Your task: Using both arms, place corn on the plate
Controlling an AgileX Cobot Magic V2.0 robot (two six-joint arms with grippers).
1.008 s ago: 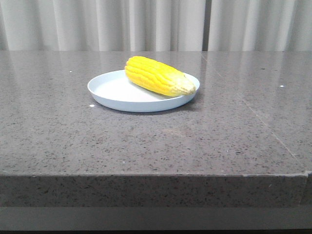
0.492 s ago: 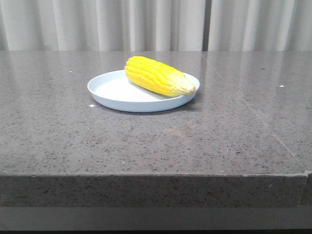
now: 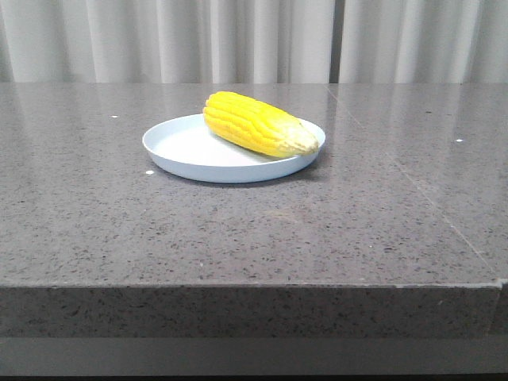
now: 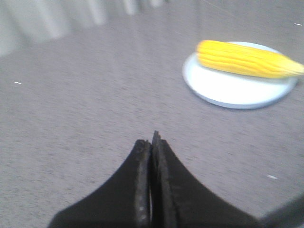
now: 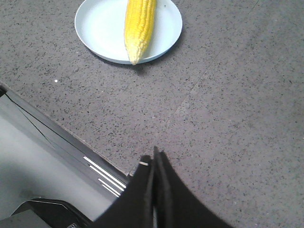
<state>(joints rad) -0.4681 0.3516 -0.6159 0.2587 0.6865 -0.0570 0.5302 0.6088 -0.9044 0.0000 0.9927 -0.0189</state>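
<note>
Resting on the plate [image 3: 190, 155] near the worktop's far edge, the corn [image 3: 258, 123] lay untouched; left gripper [image 4: 151, 145] and right gripper [image 5: 154, 161] both closed, empty.

Left gripper [image 4: 151, 142], right gripper [image 5: 154, 159]: black tapered fingers (matte)

We count one corn [image 3: 260, 124], lying on the single plate [image 3: 182, 147] at upper centre of the front view. We count one table [image 3: 254, 230] beneath them. We count two grippers: one left gripper [image 4: 151, 147] and one right gripper [image 5: 153, 161], each at the bottom of its wrist view with jaws pressed together.
</note>
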